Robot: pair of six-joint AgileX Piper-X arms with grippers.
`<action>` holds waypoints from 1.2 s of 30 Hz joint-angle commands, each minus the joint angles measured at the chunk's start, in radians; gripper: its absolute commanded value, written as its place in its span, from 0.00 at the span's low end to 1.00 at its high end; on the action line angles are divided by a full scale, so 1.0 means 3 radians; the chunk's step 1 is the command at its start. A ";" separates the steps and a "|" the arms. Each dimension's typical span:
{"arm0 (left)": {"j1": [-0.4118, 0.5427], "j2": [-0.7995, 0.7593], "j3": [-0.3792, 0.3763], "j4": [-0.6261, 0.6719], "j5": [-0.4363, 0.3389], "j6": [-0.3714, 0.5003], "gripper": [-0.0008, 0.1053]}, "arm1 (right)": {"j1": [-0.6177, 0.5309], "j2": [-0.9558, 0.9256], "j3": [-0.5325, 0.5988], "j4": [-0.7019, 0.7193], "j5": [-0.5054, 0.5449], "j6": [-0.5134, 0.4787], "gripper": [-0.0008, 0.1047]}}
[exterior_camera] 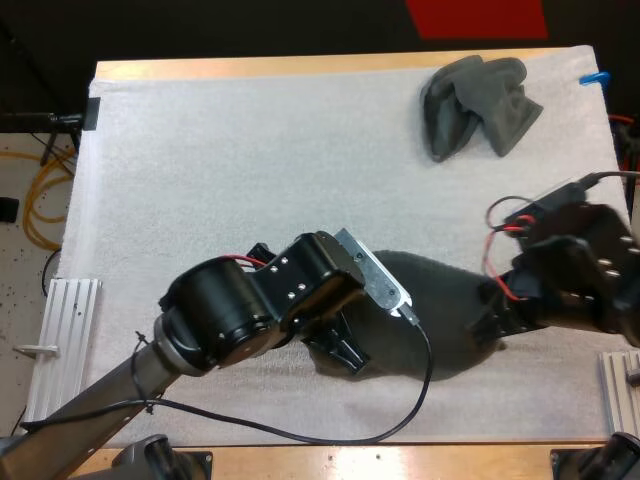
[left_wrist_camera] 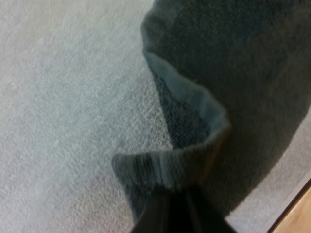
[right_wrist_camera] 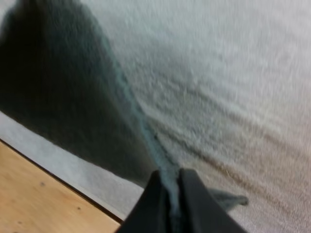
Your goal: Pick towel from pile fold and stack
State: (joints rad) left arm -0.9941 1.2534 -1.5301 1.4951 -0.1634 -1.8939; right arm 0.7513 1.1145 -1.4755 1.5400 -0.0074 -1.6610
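Grey-green cloth is pinched in both grippers. One towel point(exterior_camera: 440, 300) hangs high over the white mat point(exterior_camera: 250, 150), stretched between them near the near edge of the table point(exterior_camera: 300, 68). The left gripper point(left_wrist_camera: 177, 196) is clamped on a corner of it: the cloth bunches up right at the fingertips and a rolled hem curls away from them, with the rest of the towel spreading out ahead of the hand. The right gripper point(right_wrist_camera: 170, 184) is clamped on the opposite edge, a thin hem rising from between its fingers and running off towards the towel's dark body (the wooden edge lies just beside this hand).

By my reading the pick is done: this towel is apart from the crumpled pile point(exterior_camera: 478, 105), which sits well beyond the right gripper at the far side of the mat. The fold looks not yet made — as far as I can tell the towel is one spread layer with a wrinkle at the left hand, not a doubled one. What is left, I judge, is to carry the held edge across to fold it, let go, set the folded piece down to start a stack, then go to the pile for what remains.
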 commanded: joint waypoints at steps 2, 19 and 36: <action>0.0090 -0.0011 0.0164 -0.0236 -0.0070 0.0021 0.01 | -0.0012 0.0141 0.0205 0.0010 0.0025 -0.0010 0.01; 0.1610 0.0250 0.1293 -0.2353 0.0849 0.0950 0.01 | -0.0767 0.1267 0.0589 -0.1770 0.0087 -0.0447 0.01; 0.2008 0.1355 0.1293 -0.3435 0.0978 0.1192 0.01 | -0.0955 0.2169 0.0589 -0.2897 0.0269 -0.0438 0.01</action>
State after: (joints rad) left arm -0.3926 1.6600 -1.1398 0.4850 0.1237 -1.5412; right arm 0.4705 1.7655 -1.2969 0.6837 0.0600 -1.7872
